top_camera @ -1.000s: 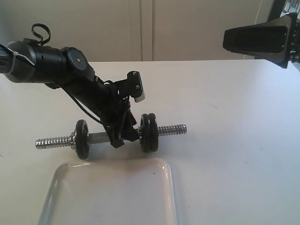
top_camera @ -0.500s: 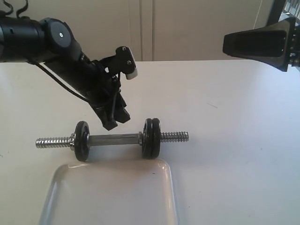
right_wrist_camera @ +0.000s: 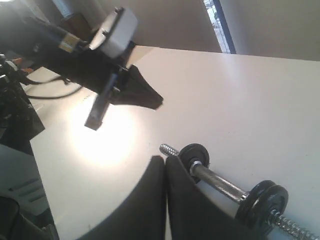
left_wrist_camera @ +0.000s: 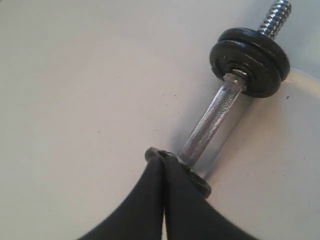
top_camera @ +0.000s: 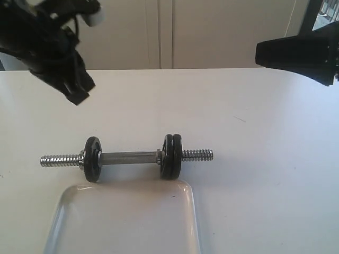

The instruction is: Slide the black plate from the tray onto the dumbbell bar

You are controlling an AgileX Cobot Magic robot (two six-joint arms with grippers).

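The tray (top_camera: 194,211), at 6 o'clock from the dumbbell bar (top_camera: 130,157), shows nothing on the part in view. The black plate (top_camera: 172,156) looks to be one of the two discs pressed together at the bar's 3 o'clock end, though which of the pair it is I cannot tell. A single disc (top_camera: 92,159) sits toward the 9 o'clock end. By that reading the loading is done and what remains is a clean exit. The left gripper (top_camera: 77,95) hangs high at 10 o'clock from the bar, well apart from it, and the right gripper (top_camera: 259,53) is raised at 2 o'clock. In each wrist view the fingers lie together along a thin seam, closed on nothing. To finish well, keep both arms high and away, since the bar is round and would probably roll at a nudge. No collar shows on the threaded end, so the plate could slide off if the bar tipped. The table (top_camera: 265,159) is plain matte white with a few faint specks, and the bar rests directly on it. Behind runs a pale panelled wall (top_camera: 212,32) with vertical seams.
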